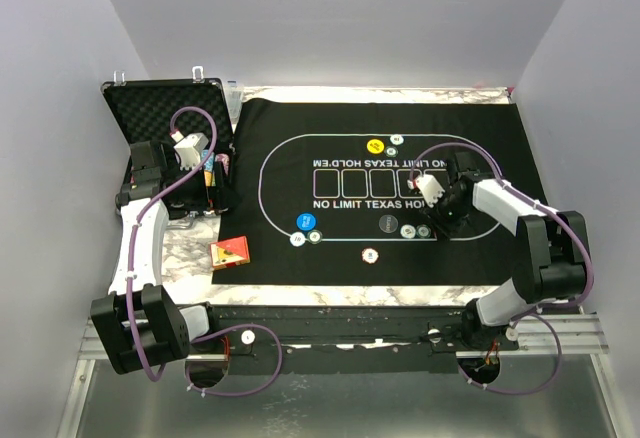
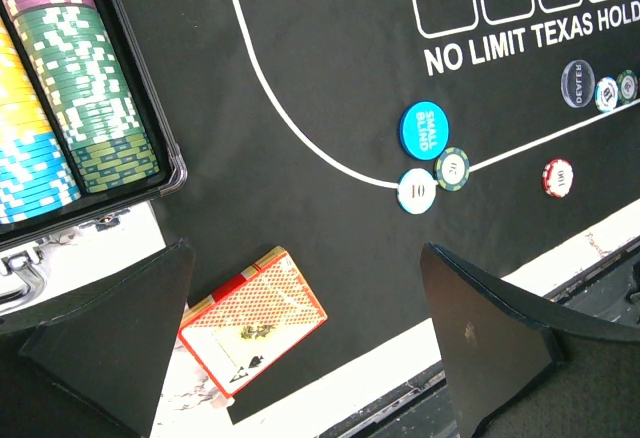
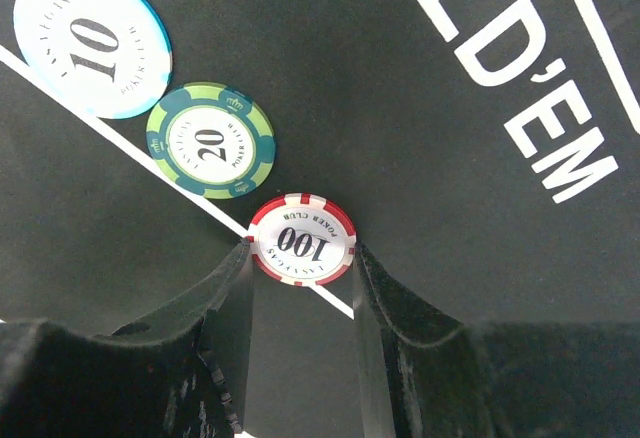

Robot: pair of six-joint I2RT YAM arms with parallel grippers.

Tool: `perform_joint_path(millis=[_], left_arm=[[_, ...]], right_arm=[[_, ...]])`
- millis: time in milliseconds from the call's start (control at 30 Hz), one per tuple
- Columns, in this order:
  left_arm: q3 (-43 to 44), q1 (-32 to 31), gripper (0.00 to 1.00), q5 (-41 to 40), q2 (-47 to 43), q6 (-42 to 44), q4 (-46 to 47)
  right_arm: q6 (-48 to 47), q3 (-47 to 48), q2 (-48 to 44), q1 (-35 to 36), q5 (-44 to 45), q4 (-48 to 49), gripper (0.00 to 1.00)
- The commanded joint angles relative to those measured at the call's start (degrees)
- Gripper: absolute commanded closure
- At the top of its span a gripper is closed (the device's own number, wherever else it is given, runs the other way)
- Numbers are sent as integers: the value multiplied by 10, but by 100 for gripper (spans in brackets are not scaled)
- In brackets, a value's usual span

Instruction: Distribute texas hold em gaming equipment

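My right gripper [image 3: 301,251] is low over the black felt mat [image 3: 420,48], shut on a red-striped 100 chip [image 3: 302,240] that lies on the white line. A green 20 chip [image 3: 210,139] and a white 10 chip [image 3: 92,40] lie just beyond it. In the top view the right gripper [image 1: 437,218] is at the mat's right. My left gripper [image 2: 305,258] is open and empty, beyond the red-orange card box [image 2: 253,323] at the mat's near-left corner. A blue disc [image 2: 424,129], a white 10 chip [image 2: 417,190], a green chip [image 2: 453,168] and a red chip [image 2: 558,176] lie on the mat.
The open black case [image 1: 165,108] at the back left holds rows of stacked chips [image 2: 90,98]. A black dealer disc [image 2: 578,83] lies mid-mat. A yellow disc [image 1: 375,146] and a chip [image 1: 397,139] lie at the far side. The marble tabletop [image 1: 190,253] borders the mat.
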Motion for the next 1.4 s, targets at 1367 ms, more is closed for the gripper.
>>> perform_joint_path(millis=[1367], left_arm=[[16, -2, 1, 13, 2, 5, -6]], right_arm=[[161, 47, 33, 397, 6, 52, 29]])
